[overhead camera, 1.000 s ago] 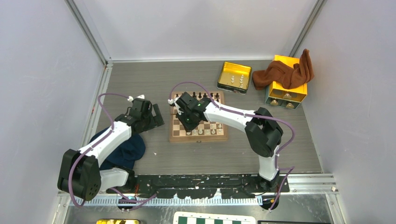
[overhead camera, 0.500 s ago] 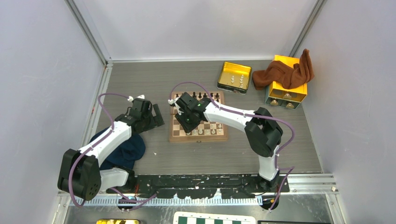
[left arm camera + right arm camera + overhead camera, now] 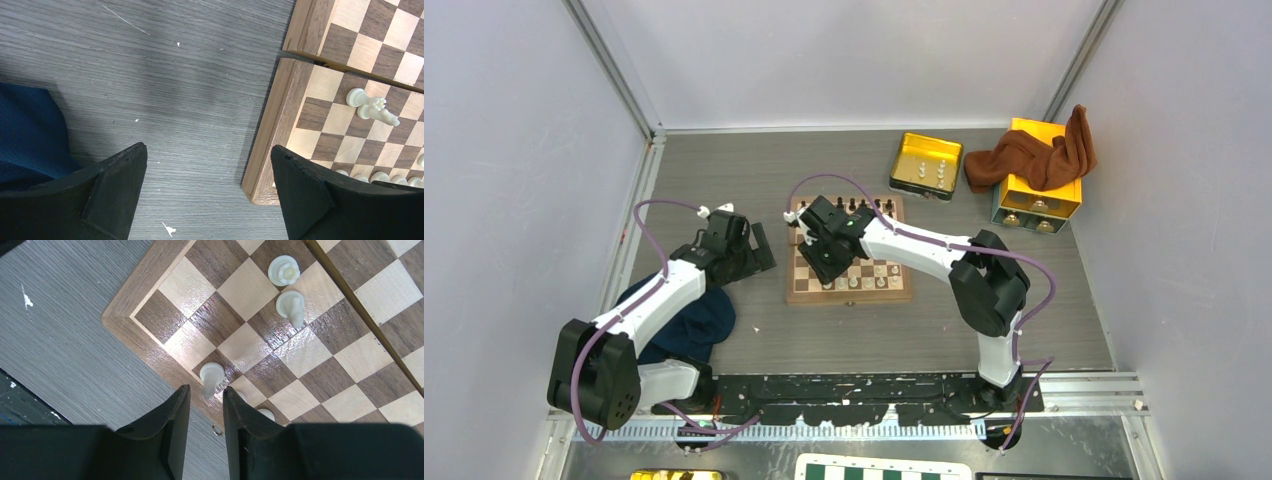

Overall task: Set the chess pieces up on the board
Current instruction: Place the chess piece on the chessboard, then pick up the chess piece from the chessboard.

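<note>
The left gripper is hovering with its jaws spread wide above the grey table, just beside the left edge of the board. Near the board's near-left corner, the right gripper is standing with its jaws narrowly parted around an upright cream-white piece, not visibly pinching it. Two more white pieces are resting nearby.

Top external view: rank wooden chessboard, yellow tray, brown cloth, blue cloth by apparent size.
1. wooden chessboard
2. brown cloth
3. yellow tray, close to the cloth
Unranked: blue cloth, partly hidden under the left arm.
</note>
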You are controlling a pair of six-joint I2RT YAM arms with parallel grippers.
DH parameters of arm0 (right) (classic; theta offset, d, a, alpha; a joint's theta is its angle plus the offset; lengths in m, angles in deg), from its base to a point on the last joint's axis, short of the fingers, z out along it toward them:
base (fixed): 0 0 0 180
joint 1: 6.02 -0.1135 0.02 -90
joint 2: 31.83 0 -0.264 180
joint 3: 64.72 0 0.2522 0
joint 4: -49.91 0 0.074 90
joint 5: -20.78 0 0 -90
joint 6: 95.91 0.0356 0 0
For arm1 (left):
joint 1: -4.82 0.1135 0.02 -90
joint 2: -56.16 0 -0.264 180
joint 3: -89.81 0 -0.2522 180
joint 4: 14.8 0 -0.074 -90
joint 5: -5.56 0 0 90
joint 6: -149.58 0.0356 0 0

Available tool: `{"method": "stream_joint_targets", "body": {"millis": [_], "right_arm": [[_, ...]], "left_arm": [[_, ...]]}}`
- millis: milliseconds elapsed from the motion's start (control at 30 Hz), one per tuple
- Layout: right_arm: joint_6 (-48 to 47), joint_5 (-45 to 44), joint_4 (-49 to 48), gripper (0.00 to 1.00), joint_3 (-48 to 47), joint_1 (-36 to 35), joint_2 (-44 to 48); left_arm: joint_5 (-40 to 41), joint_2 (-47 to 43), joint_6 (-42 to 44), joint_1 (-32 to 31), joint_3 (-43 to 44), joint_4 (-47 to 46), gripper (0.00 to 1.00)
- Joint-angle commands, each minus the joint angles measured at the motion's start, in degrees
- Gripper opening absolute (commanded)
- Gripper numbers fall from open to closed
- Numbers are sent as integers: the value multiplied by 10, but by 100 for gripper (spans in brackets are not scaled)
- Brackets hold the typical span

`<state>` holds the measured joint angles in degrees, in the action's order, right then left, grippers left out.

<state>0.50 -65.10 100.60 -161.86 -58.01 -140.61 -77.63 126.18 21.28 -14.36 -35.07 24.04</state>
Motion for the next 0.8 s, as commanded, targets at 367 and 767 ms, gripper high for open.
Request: {"method": "stream_joint_targets", "body": {"millis": [367, 767], "right_arm": [[9, -35, 2, 41, -73, 6, 35], [10, -51, -11, 42, -121, 60, -26]], "left_arm": [[0, -14, 8, -2, 18, -12, 95], [0, -12, 10, -2, 21, -11, 95]]}}
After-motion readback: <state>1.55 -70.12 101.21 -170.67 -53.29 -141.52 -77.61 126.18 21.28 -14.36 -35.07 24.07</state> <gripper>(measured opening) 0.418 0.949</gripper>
